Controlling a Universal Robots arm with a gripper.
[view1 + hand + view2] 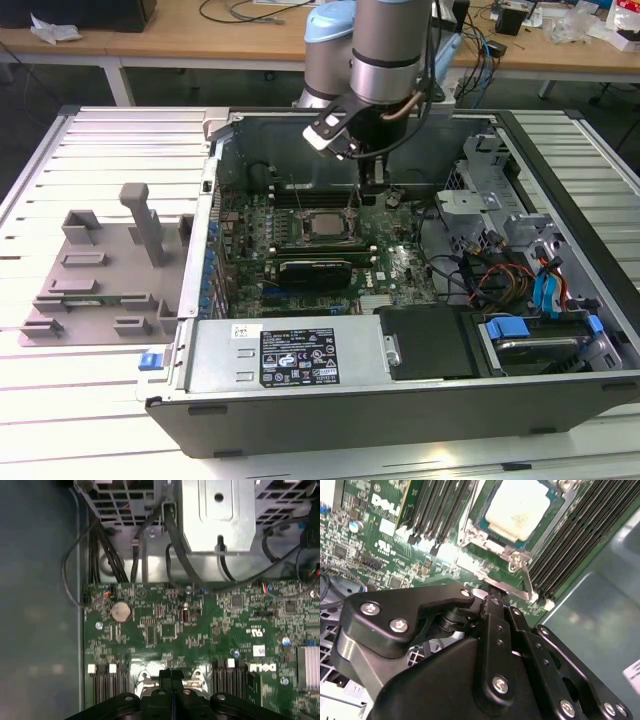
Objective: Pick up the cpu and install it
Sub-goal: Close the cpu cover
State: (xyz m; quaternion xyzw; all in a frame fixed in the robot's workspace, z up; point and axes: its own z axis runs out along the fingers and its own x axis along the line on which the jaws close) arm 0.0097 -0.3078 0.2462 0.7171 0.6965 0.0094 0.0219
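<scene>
The cpu (322, 226) lies flat in its socket on the green motherboard (400, 265) inside the open computer case (400, 400). In the second wrist view its pale silvery top (517, 507) sits inside the metal socket frame (555, 517). My gripper (375, 186) hangs inside the case, beside the socket on the exterior view's right. Its two black fingers are shut together with nothing between them, in both wrist views (492, 594) (171, 675). The fingertips are low over the board, close to the socket's thin metal lever (524, 577).
A grey plastic tray (100, 270) with upright posts lies on the slatted table at the exterior view's left. Memory slots (580, 535) flank the socket. A metal drive cage (215, 515), loose cables (500, 275) and blue-tabbed drives (530, 335) fill the case's right side.
</scene>
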